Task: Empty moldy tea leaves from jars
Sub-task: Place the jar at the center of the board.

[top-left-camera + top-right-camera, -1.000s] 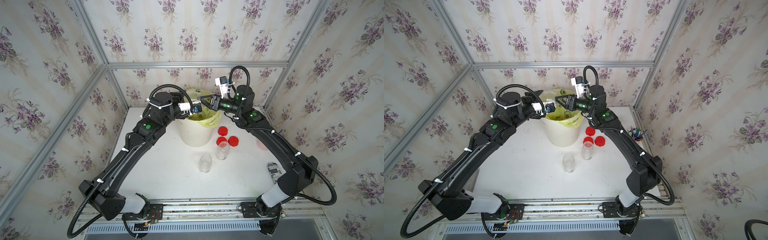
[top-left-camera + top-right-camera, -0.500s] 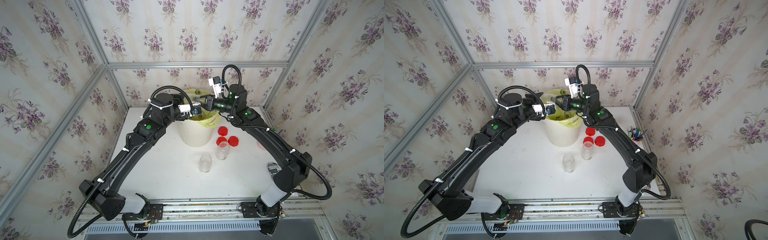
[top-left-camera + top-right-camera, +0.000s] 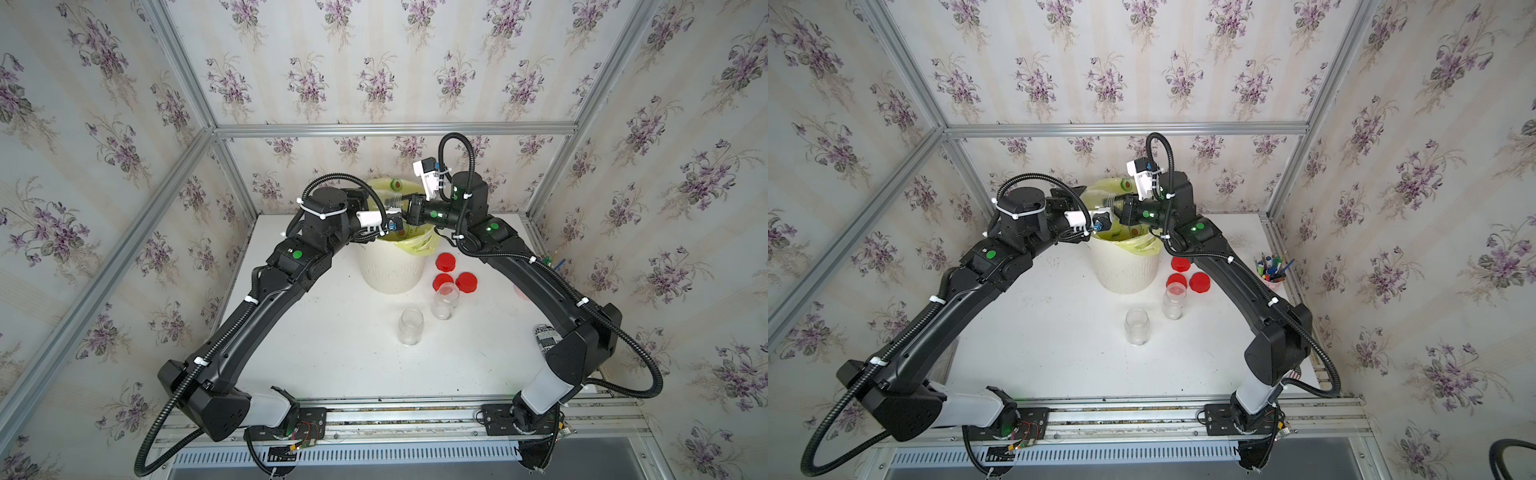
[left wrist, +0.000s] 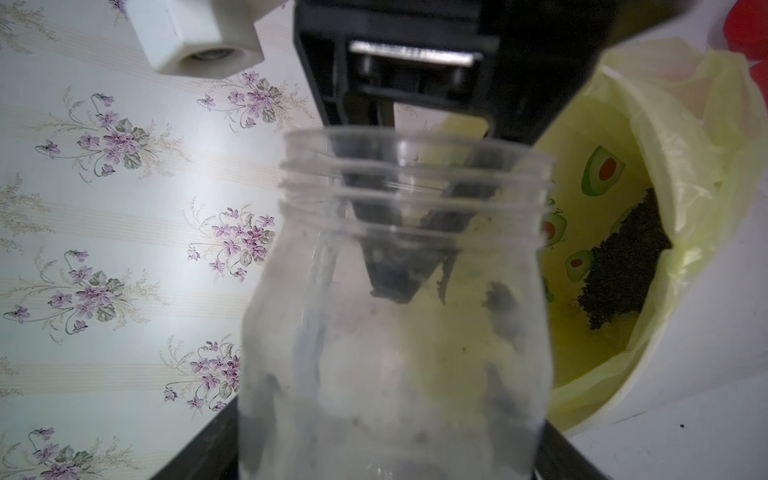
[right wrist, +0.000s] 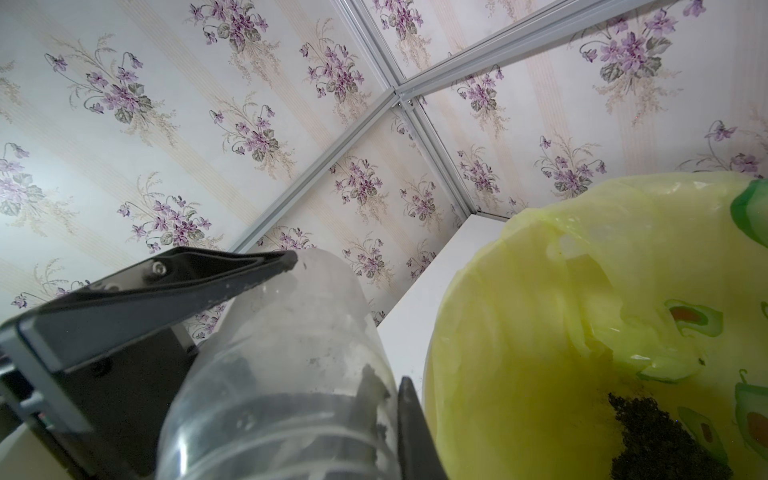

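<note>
A clear, nearly empty jar point(image 3: 393, 200) point(image 3: 1111, 201) is held on its side over the cream bin point(image 3: 390, 270) point(image 3: 1125, 270). My right gripper point(image 5: 390, 399) point(image 3: 404, 203) is shut on the jar's rim, one finger inside the mouth and one outside. My left gripper point(image 3: 388, 210) has its jaws on either side of the jar body point(image 4: 395, 332). One of its fingers point(image 5: 187, 291) lies along the wall, and I cannot tell whether it still presses. Moldy tea leaves point(image 4: 623, 274) point(image 5: 656, 440) lie in the bin's yellow bag. Two empty jars point(image 3: 410, 326) point(image 3: 445, 299) stand on the table.
Three red caps point(image 3: 445, 261) point(image 3: 442, 280) point(image 3: 466, 282) lie right of the bin, close to the standing jars. A pen cup point(image 3: 1271, 274) stands at the table's right edge, and a printed can point(image 3: 546, 336) sits by the right arm's elbow.
My right gripper has moved left to the jar's mouth and shut on its rim. The left arm has stayed over the bin with the jar.
</note>
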Available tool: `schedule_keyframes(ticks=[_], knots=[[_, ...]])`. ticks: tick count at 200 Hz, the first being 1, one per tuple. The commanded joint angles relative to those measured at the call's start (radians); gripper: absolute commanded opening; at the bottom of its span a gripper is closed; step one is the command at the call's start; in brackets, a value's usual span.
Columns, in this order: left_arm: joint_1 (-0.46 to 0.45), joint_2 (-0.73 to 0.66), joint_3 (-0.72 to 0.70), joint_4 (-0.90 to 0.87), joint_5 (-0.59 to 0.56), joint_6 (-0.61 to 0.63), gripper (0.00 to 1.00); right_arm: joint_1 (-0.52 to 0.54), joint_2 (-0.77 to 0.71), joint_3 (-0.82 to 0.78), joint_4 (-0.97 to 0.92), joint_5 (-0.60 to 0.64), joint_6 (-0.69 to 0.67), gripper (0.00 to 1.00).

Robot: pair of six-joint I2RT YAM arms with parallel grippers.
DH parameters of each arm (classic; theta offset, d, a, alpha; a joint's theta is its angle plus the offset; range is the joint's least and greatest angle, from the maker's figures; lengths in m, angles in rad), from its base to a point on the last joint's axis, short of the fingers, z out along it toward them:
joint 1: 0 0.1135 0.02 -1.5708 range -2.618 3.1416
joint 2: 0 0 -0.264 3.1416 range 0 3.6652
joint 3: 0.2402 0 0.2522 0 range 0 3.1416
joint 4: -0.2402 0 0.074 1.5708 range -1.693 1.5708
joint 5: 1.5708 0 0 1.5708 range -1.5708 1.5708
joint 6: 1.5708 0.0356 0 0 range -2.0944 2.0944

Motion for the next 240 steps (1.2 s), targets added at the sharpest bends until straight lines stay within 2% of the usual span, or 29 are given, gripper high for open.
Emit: schedule_keyframes(ticks=[1,26,72,89,97,130,161,190,210,216,240], knots=[[-0.002,0.003,-0.001,0.097,0.03,-0.036,0.82,0.015,-0.01,0.001,-0.009,-0.091,-0.008,0.0],[-0.002,0.001,-0.006,0.096,0.024,-0.039,0.84,0.013,-0.023,0.007,-0.025,-0.068,-0.027,0.0],[0.017,-0.028,-0.048,0.096,0.057,-0.068,0.99,-0.023,-0.045,0.005,-0.06,-0.053,-0.048,0.0],[0.03,-0.055,-0.078,0.096,0.091,-0.073,0.99,-0.028,-0.058,0.004,-0.066,-0.041,-0.06,0.0],[0.039,-0.068,-0.091,0.098,0.111,-0.083,1.0,-0.076,-0.059,0.01,-0.072,-0.041,-0.062,0.0],[0.1,-0.113,-0.129,0.138,0.173,-0.187,1.0,-0.106,-0.059,0.052,-0.142,-0.034,-0.101,0.0],[0.166,-0.166,-0.204,0.247,0.178,-0.313,1.0,-0.104,-0.085,0.05,-0.212,-0.029,-0.155,0.0],[0.232,-0.206,-0.268,0.392,0.114,-0.527,0.99,-0.087,-0.119,0.042,-0.294,0.032,-0.221,0.0],[0.245,-0.213,-0.3,0.437,0.047,-0.568,1.0,-0.05,-0.123,0.072,-0.386,0.089,-0.285,0.0],[0.245,-0.21,-0.301,0.451,0.019,-0.584,1.0,0.005,-0.122,0.079,-0.409,0.108,-0.304,0.0],[0.257,-0.211,-0.283,0.452,-0.097,-0.682,1.0,0.09,-0.116,0.092,-0.495,0.202,-0.358,0.0]])
